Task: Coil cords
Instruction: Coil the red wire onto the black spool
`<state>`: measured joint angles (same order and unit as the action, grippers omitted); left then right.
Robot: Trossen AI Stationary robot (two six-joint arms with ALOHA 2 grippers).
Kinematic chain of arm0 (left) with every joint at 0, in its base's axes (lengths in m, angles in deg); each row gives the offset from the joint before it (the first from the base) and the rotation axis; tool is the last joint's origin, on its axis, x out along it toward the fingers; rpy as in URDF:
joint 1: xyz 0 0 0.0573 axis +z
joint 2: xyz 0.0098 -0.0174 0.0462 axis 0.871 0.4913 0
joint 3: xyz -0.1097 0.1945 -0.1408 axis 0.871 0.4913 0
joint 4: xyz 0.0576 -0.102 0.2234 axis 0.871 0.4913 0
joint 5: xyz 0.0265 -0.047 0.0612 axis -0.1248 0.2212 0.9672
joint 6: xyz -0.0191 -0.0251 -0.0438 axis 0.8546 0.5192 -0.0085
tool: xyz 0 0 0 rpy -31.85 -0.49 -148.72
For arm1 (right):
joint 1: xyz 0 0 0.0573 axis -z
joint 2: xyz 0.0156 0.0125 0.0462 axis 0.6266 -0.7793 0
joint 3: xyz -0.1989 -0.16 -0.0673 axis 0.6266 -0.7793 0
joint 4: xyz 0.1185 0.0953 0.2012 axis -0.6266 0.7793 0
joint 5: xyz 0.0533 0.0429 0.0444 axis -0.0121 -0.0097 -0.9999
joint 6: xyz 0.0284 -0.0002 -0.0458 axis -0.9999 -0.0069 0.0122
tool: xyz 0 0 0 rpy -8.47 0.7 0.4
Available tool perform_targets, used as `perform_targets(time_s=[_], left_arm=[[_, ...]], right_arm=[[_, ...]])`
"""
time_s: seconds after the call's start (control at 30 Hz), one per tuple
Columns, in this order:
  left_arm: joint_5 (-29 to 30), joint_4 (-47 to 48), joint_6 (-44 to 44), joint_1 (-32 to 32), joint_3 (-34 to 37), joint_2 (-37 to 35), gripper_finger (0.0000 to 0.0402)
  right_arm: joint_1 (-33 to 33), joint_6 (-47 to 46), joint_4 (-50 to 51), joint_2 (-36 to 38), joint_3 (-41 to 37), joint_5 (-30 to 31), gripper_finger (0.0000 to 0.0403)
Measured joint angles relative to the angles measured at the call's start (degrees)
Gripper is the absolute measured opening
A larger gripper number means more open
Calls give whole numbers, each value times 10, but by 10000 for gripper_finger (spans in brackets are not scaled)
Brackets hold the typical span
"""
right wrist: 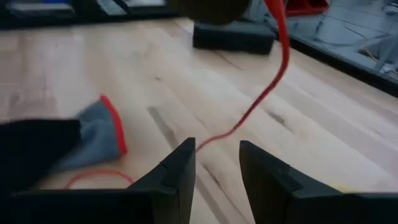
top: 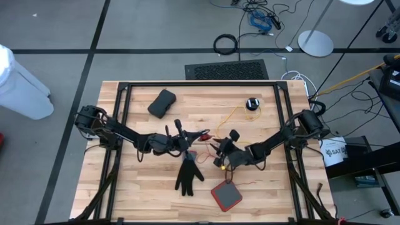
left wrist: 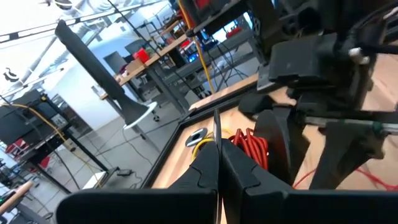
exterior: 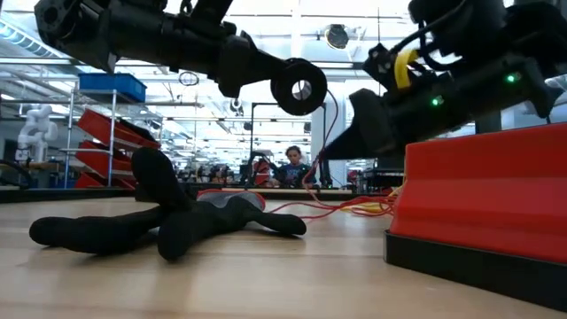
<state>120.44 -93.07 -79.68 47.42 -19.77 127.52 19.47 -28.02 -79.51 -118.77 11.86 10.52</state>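
Observation:
A thin yellow cord point(top: 234, 115) runs from a small black puck point(top: 252, 104) at the far right toward the table's middle. A thin red cord point(right wrist: 281, 68) lies partly bunched on the wood point(left wrist: 250, 147). My left gripper point(top: 201, 134) is shut over the middle of the table, with the red cord hanging from it. My right gripper point(right wrist: 215, 163) is open and low over the wood just right of it. Its fingers stand on either side of the red cord where it reaches the table point(right wrist: 211, 142). My left gripper pinches the rim of the red cord's black spool between its shut fingertips point(left wrist: 217, 155); the fingers themselves hide the place of contact. From the gripper the cord point(right wrist: 283, 56) hangs down in a slack curve, and its lower part lies on the table point(right wrist: 214, 140).
A black glove point(top: 187, 175) with a grey, red-edged cuff point(right wrist: 102, 134) lies near the middle front. A red-and-black square case point(top: 226, 195) lies front right, a black pouch point(top: 162, 103) far left. A person point(exterior: 291, 167) sits in the room beyond the table.

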Motion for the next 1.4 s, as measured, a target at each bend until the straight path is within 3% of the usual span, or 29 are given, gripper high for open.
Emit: perform_targets(time_s=[0.8, 1.27, 1.4], left_arm=[[-9, -20, 12, -13, 0, 0, 0], [-9, -26, 14, -13, 0, -1, 0], [-23, -49, 43, -12, 0, -1, 0]], right_arm=[[36, 45, -54, 1, -1, -12, 110], [36, 54, -51, 1, -1, -13, 7], [39, 46, -52, 1, -1, -11, 2]])
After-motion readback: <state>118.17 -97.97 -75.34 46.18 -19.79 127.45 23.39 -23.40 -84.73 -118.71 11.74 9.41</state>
